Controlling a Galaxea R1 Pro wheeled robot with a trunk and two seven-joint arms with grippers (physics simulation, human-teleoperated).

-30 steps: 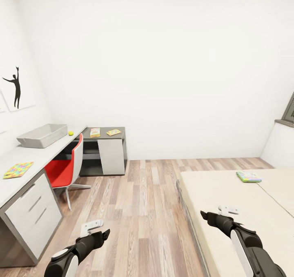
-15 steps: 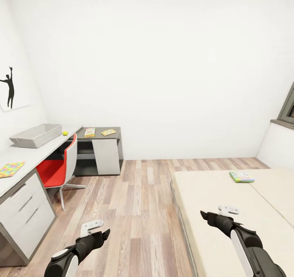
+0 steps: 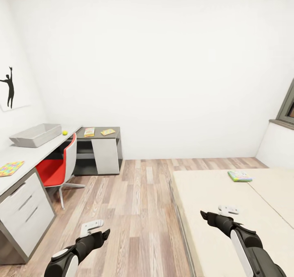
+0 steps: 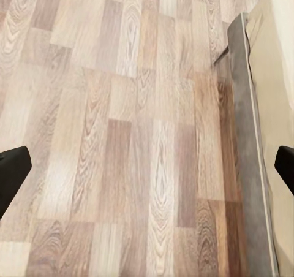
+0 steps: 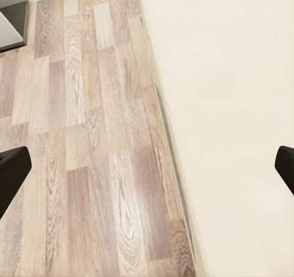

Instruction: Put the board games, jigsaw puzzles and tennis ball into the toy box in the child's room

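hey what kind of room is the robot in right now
Most likely a child's bedroom: a low bed with a cream cover, a long desk with a red chair, and toys about, like a colourful jigsaw puzzle and a tennis ball.

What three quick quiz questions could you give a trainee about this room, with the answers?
1. True or false: the toy box on the table already holds a board game.
2. Which lies nearest the toy box? A) the tennis ball B) the jigsaw puzzle C) the board game on the bed
3. Fill in: both grippers, left gripper and right gripper, are ____ and hold nothing.

Key
1. False: what shows of its inside looks bare.
2. A: the ball sits just beside the box's far end.
3. Open: in each wrist view the fingertips stand far apart.
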